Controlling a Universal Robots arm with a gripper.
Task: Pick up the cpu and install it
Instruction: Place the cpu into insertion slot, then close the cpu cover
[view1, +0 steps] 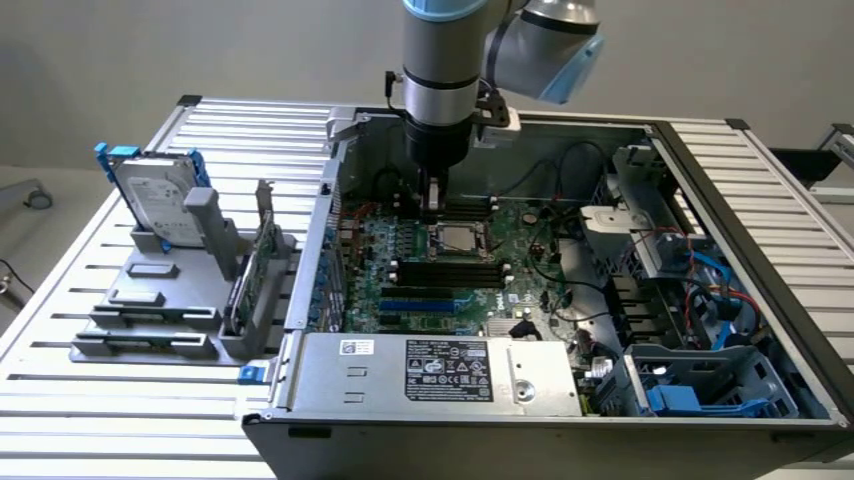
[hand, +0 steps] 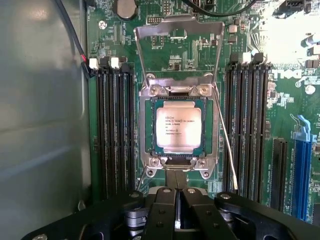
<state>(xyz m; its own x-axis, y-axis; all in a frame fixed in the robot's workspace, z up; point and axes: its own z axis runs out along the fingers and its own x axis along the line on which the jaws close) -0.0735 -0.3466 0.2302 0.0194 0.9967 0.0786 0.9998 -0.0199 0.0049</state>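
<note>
A: Silver-grey cpu (hand: 178, 128), lying flat inside the socket frame (hand: 145, 131) on the green motherboard (hand: 165, 65). Looks square to the frame.

B: And the gripper (hand: 178, 196)?

A: Clamped shut, fingers (hand: 162, 210) pressed together, grasping nothing visible. Hangs over one edge of the socket, close to the chip.

B: Load plate (hand: 178, 31)?

A: Swung up and open, with the thin wire lever (hand: 226, 146) lying loose alongside. So no clamp on the chip yet.

B: Risks, then?

A: Most likely a nudge. Closed fingertips dropping slightly off-line, catching the lid's rim, tilting the chip, bending the contacts beneath. Could also snag the lever, or scrape the memory slots (hand: 114, 131) flanking the socket. Hard to judge whether fully down in its keys. Clamping over a cocked chip: probable damage.
</note>
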